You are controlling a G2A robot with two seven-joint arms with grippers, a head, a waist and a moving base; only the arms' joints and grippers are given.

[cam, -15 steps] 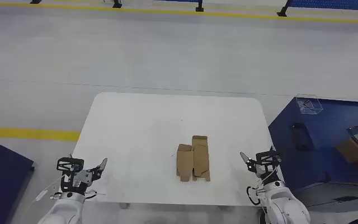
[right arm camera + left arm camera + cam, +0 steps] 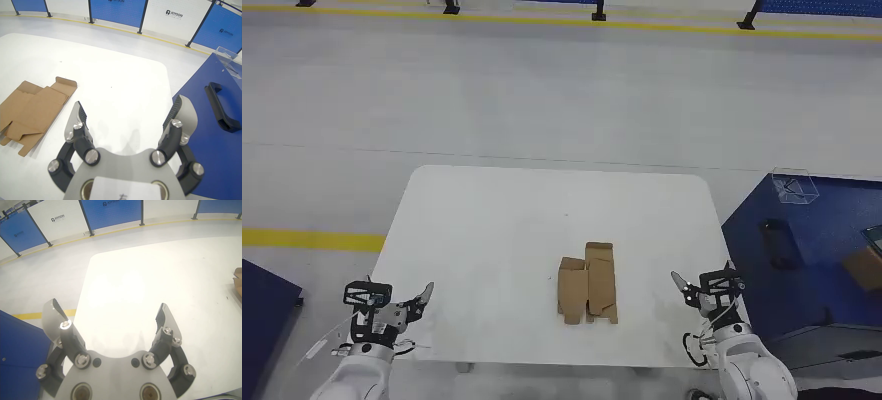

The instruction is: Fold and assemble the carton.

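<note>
1. The flat brown cardboard carton (image 2: 587, 284) lies unfolded on the white rounded table (image 2: 492, 220), toward its front edge and nearer my right side.
2. My left gripper (image 2: 108, 306) hangs spread wide and empty at the front left corner, well apart from it.
3. My right gripper (image 2: 128, 100) is also parted, holding nothing, near the carton.
4. I judge it best to pin one panel and lift a free flap lightly, so that the board creases along its scores.

Far behind the table, a logo with a wordmark on white and blue partition panels (image 2: 174, 14); near, a cropped character on the white label (image 2: 122, 189) of the right gripper (image 2: 128, 100).
</note>
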